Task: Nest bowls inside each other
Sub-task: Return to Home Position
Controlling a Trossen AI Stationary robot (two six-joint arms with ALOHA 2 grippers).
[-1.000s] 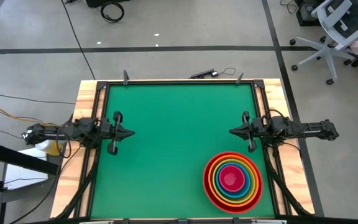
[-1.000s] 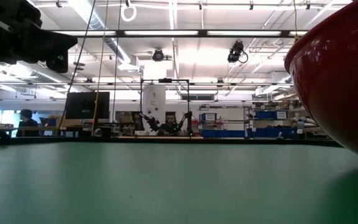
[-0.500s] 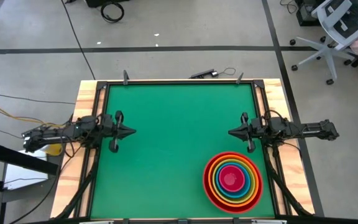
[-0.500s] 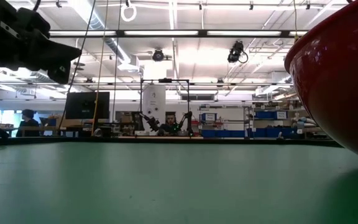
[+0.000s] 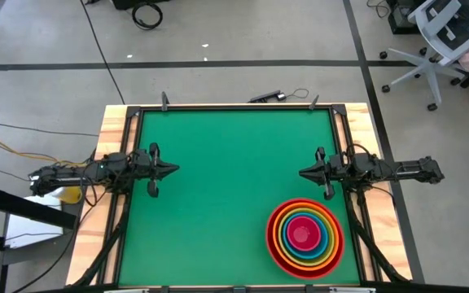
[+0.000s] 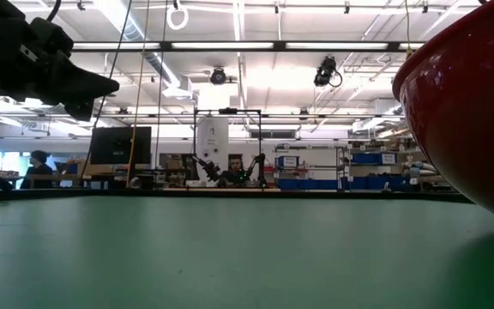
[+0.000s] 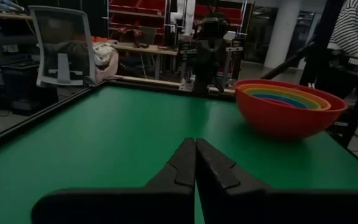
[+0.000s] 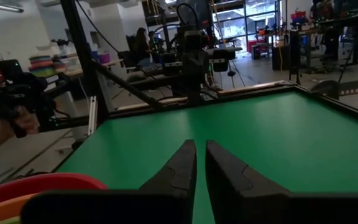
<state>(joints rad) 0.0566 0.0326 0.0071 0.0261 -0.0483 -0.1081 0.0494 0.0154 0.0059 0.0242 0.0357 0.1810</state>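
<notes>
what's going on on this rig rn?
Nesting looks done: the red bowl holds the rest, down to the pink bowl in the middle, on the table toward the right arm's side. Neither arm is handling anything. The left gripper and right gripper are shut and empty, at opposite table edges, clear of the stack.

A green counter point(image 5: 226, 179) with wooden edges stands on grey floor. Beyond it are a white office chair point(image 5: 440, 28) and what may be a coiled black cable point(image 5: 146, 14).
</notes>
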